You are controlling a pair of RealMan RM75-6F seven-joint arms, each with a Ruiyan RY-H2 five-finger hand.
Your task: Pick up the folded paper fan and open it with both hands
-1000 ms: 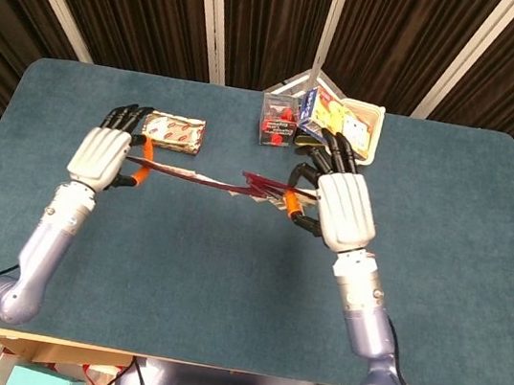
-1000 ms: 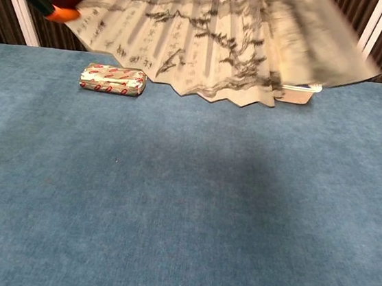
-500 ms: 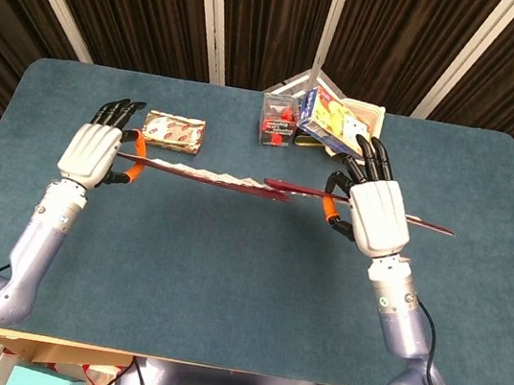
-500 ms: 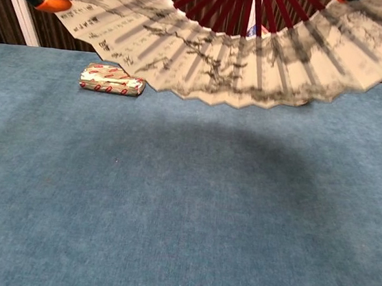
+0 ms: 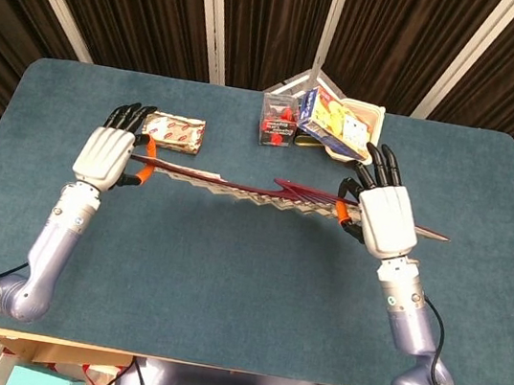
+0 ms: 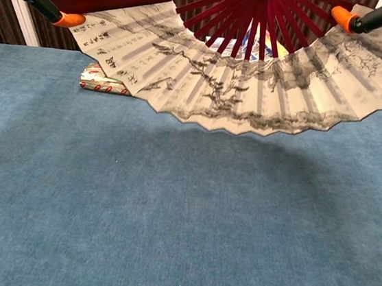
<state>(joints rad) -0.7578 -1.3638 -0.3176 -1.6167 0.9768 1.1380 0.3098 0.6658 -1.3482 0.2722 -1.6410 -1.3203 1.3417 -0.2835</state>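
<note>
Two hands hold the paper fan [image 6: 253, 81] up above the desk [image 5: 227, 265], one at each end rib. The left hand [image 5: 108, 153] pinches the left rib between its orange-tipped fingers [image 6: 70, 19], and the right hand [image 5: 387, 219] pinches the right rib the same way. Half a second ago the fan was already spread; a second ago its right half was bunched and blurred with motion. Since then the pleats have drawn out evenly, the red ribs fan from the pivot at the top of the chest view, and the whole leaf with its ink drawing has come lower and nearer the chest camera. The left hand has barely moved. I judge the opening to be done, or all but done: the leaf spans close to its full arc and little more pull looks needed.

Behind the fan's left end a flat red-and-white packet [image 5: 173, 131] lies on the desk, partly hidden by the leaf in the chest view. Behind the fan's middle, at the desk's far edge, stand a small dark printed box with red pictures [image 5: 277, 120], a yellow carton [image 5: 330, 121] and a pale tray [image 5: 369, 122]. The desk is covered in blue-green felt. Dark pleated curtains with pale slanted posts close off the room beyond.
</note>
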